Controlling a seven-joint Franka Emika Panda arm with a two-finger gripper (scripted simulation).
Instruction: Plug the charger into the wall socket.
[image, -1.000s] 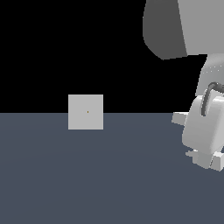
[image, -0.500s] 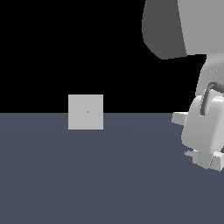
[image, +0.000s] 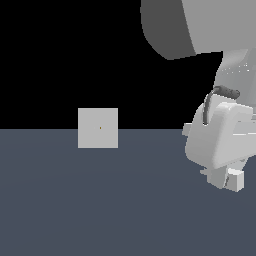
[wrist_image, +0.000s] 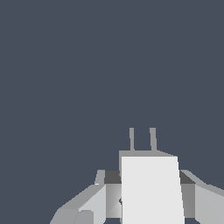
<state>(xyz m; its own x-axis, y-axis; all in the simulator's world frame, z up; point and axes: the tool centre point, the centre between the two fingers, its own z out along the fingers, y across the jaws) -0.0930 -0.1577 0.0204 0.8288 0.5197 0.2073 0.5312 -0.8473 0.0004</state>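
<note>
Farthest toward the exterior view's left stood the flat, upright, light-grey square wall socket (image: 98, 128), a matt, featureless plate with a tiny dark dot at its centre, its lower edge planted on the dull slate-blue floor (image: 100, 210) and its upper part set against black. From where I stood it lay at about nine o'clock from the pincer, well apart from it, with bare floor between the two.

Moving rightward, the big, smooth white robot gripper (image: 231, 181) hung low at the exterior view's right, its rounded, glossy housing tilted, a dark cable looped over its top. Under it peeped a pale boxy corner, which I took to be the small light-grey rectangular charger (image: 235, 180).

The wrist view made that plainer: the gripper (wrist_image: 148, 192) had its angular grey fingers (wrist_image: 98, 199) closed against both flanks of the charger (wrist_image: 151, 192), a plain, hard-edged block with a flat bright face. Two thin parallel prongs stood out of its far end, so its long axis ran straight away from the wrist. Those prongs pointed only at empty floor; the socket did not show in that view at all.

In my judgement the coming move hinged on that mismatch: the prongs would have to be turned toward nine o'clock and levelled with the plate's central dot before being carried across the gap.
</note>
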